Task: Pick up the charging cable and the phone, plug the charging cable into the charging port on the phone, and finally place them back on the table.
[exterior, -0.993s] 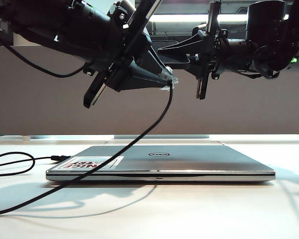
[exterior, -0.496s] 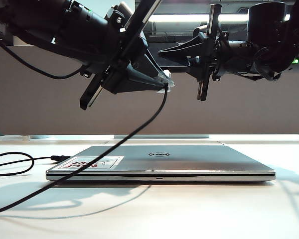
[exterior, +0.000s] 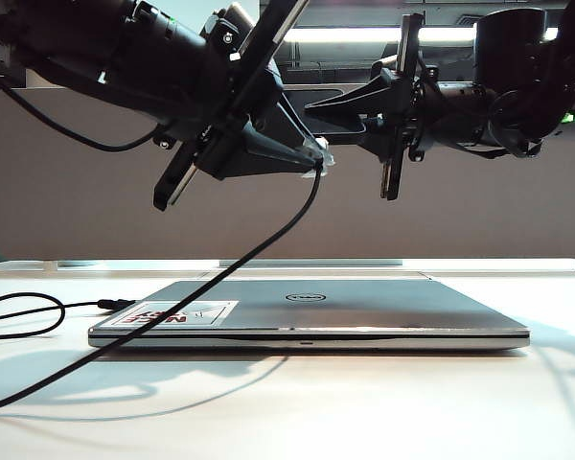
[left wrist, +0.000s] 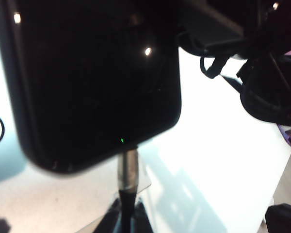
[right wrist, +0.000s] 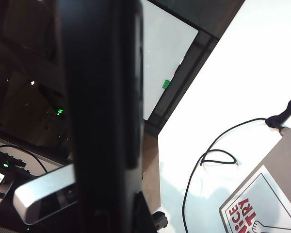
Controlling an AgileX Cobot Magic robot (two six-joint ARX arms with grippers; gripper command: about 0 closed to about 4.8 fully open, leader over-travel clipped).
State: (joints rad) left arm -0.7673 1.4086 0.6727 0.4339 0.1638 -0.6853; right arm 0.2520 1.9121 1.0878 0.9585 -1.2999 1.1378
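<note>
My left gripper hangs above the laptop, shut on the charging cable just behind its silvery plug. The cord sags from there down to the table on the left. My right gripper reaches in from the right, a little higher, its tips close to the left one's. In the right wrist view it is shut on the black phone, seen edge-on. In the left wrist view the plug's tip meets the phone at its narrow end edge. Whether it sits in the charging port cannot be told.
A closed silver laptop with a red-and-white sticker lies on the table under both grippers. Slack cable loops on the table at the left, also seen in the right wrist view. A grey-brown partition stands behind.
The left gripper with the plug has edged slightly to the left. The right gripper and the phone have stayed about where they were.
</note>
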